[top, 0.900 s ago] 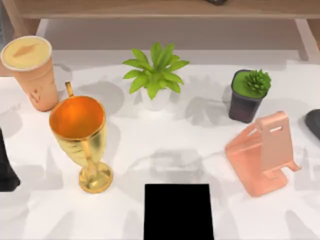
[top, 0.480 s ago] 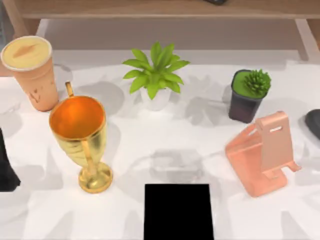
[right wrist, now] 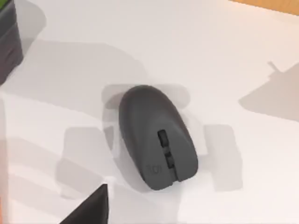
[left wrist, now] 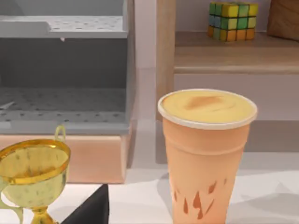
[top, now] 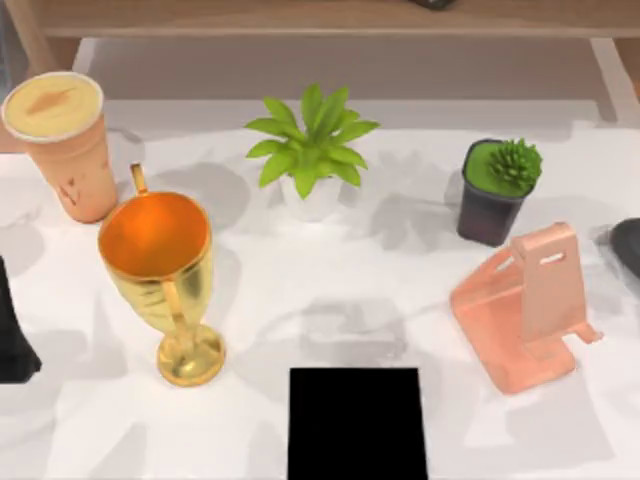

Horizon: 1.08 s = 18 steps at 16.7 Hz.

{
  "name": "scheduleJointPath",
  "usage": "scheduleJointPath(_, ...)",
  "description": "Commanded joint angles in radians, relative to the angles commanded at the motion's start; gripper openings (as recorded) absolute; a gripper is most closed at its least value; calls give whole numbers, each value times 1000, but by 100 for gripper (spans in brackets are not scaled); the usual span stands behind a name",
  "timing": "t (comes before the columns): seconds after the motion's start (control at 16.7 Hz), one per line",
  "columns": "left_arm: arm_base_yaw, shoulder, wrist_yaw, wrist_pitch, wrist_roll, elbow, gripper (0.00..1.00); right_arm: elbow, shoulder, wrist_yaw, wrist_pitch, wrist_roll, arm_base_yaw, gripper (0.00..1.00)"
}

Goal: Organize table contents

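A rendered office or study corner: a white marbled desk carries a mouse, a phone stand, potted plants, with a wooden shelf holding a puzzle cube at upper right.

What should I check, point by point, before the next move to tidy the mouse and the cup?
1. Grey mouse lies free on the table, nothing on it: ok.
2. Orange paper cup stands upright: ok.
3. Gold goblet stands close beside the cup, may crowd a grasp: not ok.
4. Pink phone stand is upright, its slot empty: ok.
5. Gripper fingers open or shut: cannot tell.
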Motion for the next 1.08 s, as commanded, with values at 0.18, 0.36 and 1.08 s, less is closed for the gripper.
scheduleJointPath(0.18, 0, 0, 0, 0, 0, 0, 100, 239, 361, -12, -190, -79, 1, 100)
scheduleJointPath(0.36, 0, 0, 0, 0, 0, 0, 100, 455, 666, -17, -358, -160, 8, 100)
scheduleJointPath(1.08, 0, 0, 0, 0, 0, 0, 100, 895, 1119, 1, -608, -325, 21, 100)
